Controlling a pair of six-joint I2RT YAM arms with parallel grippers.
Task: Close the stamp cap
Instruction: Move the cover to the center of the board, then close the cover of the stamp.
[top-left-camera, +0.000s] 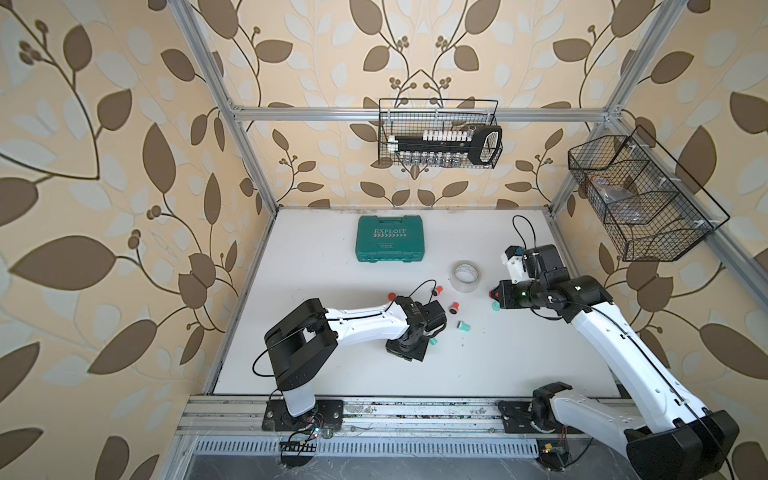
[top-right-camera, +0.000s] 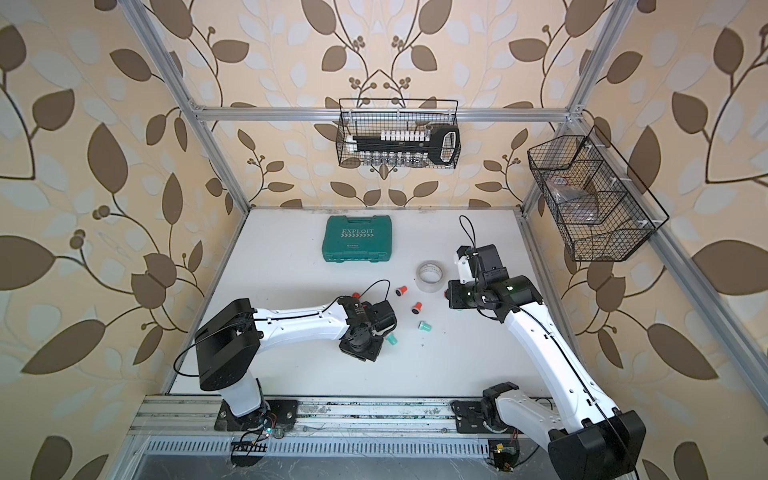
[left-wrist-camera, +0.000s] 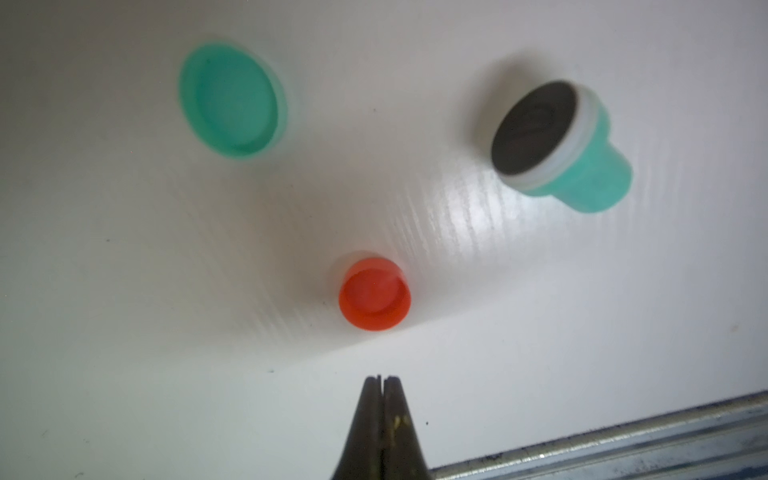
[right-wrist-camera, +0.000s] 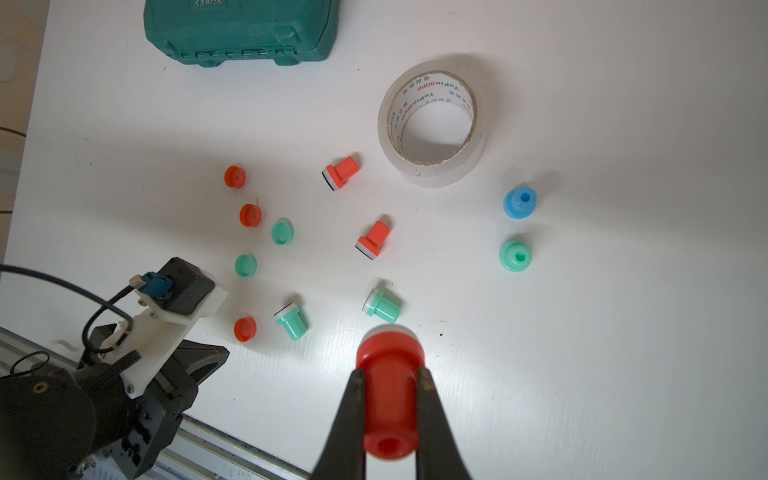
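two tools, two roles. the right tool (right-wrist-camera: 390, 374) is clamped on the handle of a red stamp (right-wrist-camera: 390, 399), its long axis running along the fingers (right-wrist-camera: 353, 415), face end pointing away from the wrist. the left tool (left-wrist-camera: 383, 380) is pressed together and empty; a loose red cap (left-wrist-camera: 375, 294) lies on the surface (right-wrist-camera: 623, 332) just ahead of its tips, hollow side seemingly up. the left arm (top-left-camera: 365, 322) is far nearer that cap, and the stamp is well apart from it, so the face likely has to come across to it.
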